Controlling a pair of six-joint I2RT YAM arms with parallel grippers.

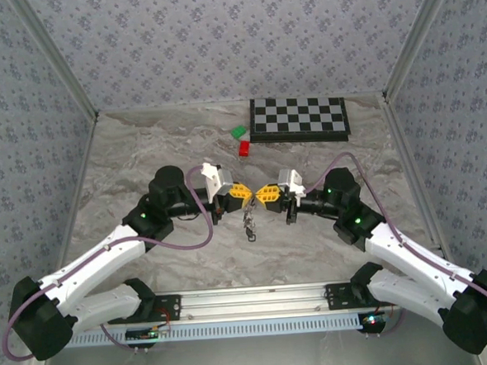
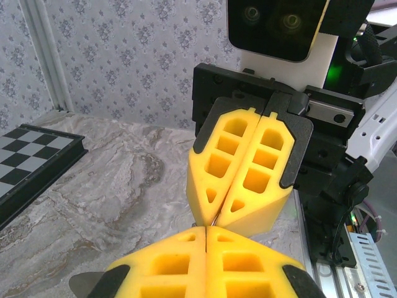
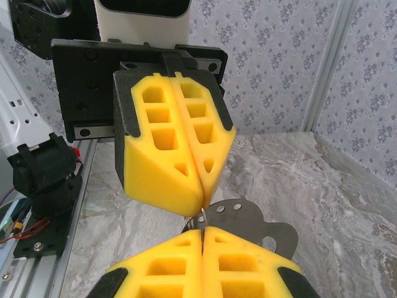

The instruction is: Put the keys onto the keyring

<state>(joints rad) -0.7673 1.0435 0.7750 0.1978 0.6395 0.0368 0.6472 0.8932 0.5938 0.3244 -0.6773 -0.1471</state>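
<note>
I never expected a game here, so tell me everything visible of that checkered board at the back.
The chessboard is a rectangular board of black and white squares in a thin dark frame. It lies flat on the marbled table at its far edge, right of centre, bare of pieces. A green block and a red block sit off its near left corner; contact unclear.

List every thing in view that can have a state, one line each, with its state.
left hand: shut, its tip pinching the keyring.
right hand: shut, tip to tip with the left hand, pinching the same keyring.
keys: bunched just below the two hand tips; hanging.
chessboard: folded shut, lying flat.
</note>
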